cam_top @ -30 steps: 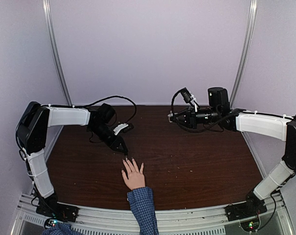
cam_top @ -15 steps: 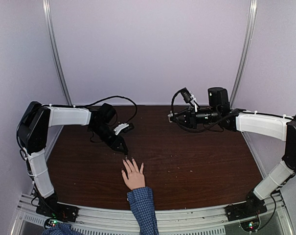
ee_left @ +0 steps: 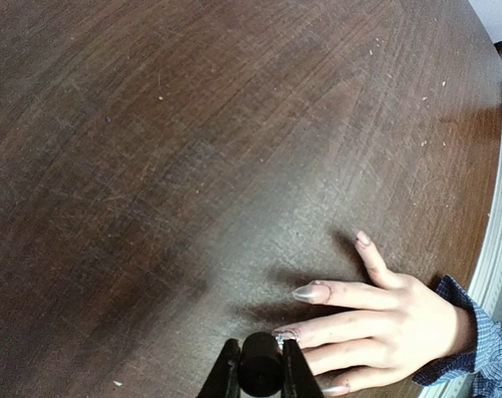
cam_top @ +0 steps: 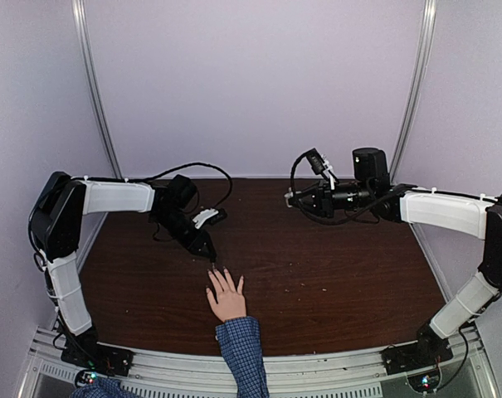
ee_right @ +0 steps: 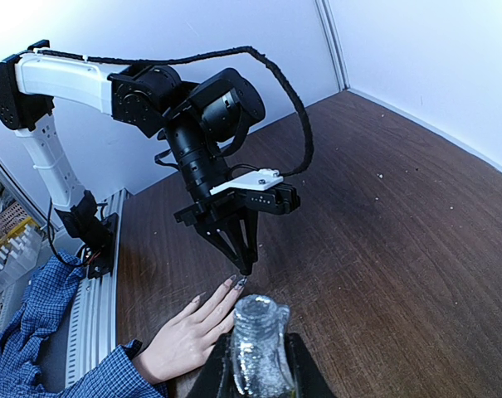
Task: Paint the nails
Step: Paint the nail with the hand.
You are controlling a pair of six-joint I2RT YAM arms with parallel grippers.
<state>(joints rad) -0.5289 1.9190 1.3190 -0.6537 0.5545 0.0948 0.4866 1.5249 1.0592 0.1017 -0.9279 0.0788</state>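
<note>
A light-skinned hand [cam_top: 226,300] with spread fingers and a blue checked cuff [cam_top: 241,340] lies flat on the dark wooden table. My left gripper [cam_top: 209,251] is shut on a black brush cap [ee_left: 260,373], pointing down at the tip of the middle finger. The middle fingernail [ee_left: 287,336] sits right at the cap and looks glittery. The ring nail [ee_left: 310,292] is silvery and the little finger's nail [ee_left: 363,239] pale. My right gripper [cam_top: 290,197] holds an open glittery polish bottle [ee_right: 257,344] above the table's far middle. The left gripper [ee_right: 244,267] also shows in the right wrist view.
A black cable [cam_top: 192,170] loops behind the left arm at the back of the table [cam_top: 333,274]. An aluminium rail [cam_top: 317,377] runs along the near edge. The person's sleeve [ee_right: 35,332] hangs off the front left.
</note>
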